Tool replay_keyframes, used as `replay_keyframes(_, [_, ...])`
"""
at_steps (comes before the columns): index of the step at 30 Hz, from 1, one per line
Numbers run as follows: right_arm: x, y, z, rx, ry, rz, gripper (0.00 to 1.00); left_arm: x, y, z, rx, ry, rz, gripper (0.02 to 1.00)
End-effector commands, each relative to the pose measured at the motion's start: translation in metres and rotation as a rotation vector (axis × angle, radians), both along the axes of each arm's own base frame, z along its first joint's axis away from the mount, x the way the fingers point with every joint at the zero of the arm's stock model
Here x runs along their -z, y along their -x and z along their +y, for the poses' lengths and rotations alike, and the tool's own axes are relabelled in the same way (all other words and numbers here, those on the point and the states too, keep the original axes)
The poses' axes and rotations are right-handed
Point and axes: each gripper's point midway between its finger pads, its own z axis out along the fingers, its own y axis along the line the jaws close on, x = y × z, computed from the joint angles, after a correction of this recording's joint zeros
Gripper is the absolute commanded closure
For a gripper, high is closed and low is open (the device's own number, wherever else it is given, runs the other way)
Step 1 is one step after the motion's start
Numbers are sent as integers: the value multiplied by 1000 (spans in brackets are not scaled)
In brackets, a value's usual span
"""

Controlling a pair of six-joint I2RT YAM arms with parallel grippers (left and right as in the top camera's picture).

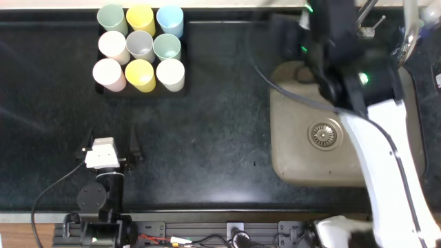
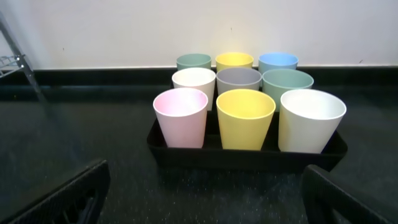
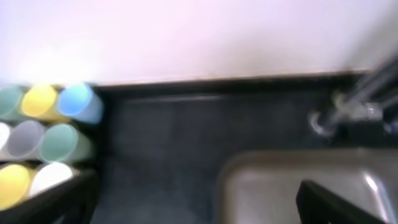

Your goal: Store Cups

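Observation:
Several pastel cups stand upright in three rows in a black tray (image 1: 100, 88) at the counter's back left: a pink cup (image 2: 180, 115), a yellow cup (image 2: 245, 117) and a white cup (image 2: 310, 119) form the near row. My left gripper (image 1: 110, 147) rests low on the counter in front of the tray, open and empty, facing the cups (image 2: 205, 208). My right gripper (image 1: 291, 33) is raised near the back wall above the sink's far left corner, open with nothing between its fingers (image 3: 199, 208). The tray's right end (image 3: 74, 183) lies off to its side.
A beige sink (image 1: 293, 155) with a drain (image 1: 325, 134) fills the right side. A metal tap (image 3: 348, 106) stands at the sink's back edge. Dark counter (image 1: 207, 131) stretches between tray and sink. A metal rack leg (image 2: 22, 62) stands at the far left.

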Motion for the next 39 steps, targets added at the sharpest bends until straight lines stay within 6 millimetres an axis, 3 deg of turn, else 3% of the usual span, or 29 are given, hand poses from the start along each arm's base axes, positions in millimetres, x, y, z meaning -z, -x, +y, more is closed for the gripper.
replay_keyframes(1, [70, 12, -43, 83, 8, 1, 5, 0, 0, 0, 5, -11, -5, 18])
replay_keyframes(4, [86, 29, -74, 128, 26, -140, 3, 0, 0, 0, 5, -11, -5, 18])
replay_keyframes(8, [94, 59, -97, 106, 146, -313, 3, 0, 0, 0, 5, -11, -5, 18])
replay_keyframes(16, [83, 129, -104, 42, 393, -660, 3, 0, 0, 0, 5, -11, -5, 18])
replay_keyframes(21, [77, 153, -108, 73, 430, -786, 3, 0, 0, 0, 5, -11, -5, 18])
replay_keyframes(28, [58, 174, -108, 143, 417, -1081, 3, 0, 0, 0, 5, -11, -5, 20])
replay_keyframes(32, [66, 171, -108, 135, 415, -1067, 5, 0, 0, 0, 5, -11, -5, 18])
replay_keyframes(35, [84, 164, -109, 123, 421, -989, 3, 0, 0, 0, 5, -11, -5, 18])
replay_keyframes(39, [140, 153, -112, 81, 433, -758, 3, 0, 0, 0, 5, -11, -5, 18])
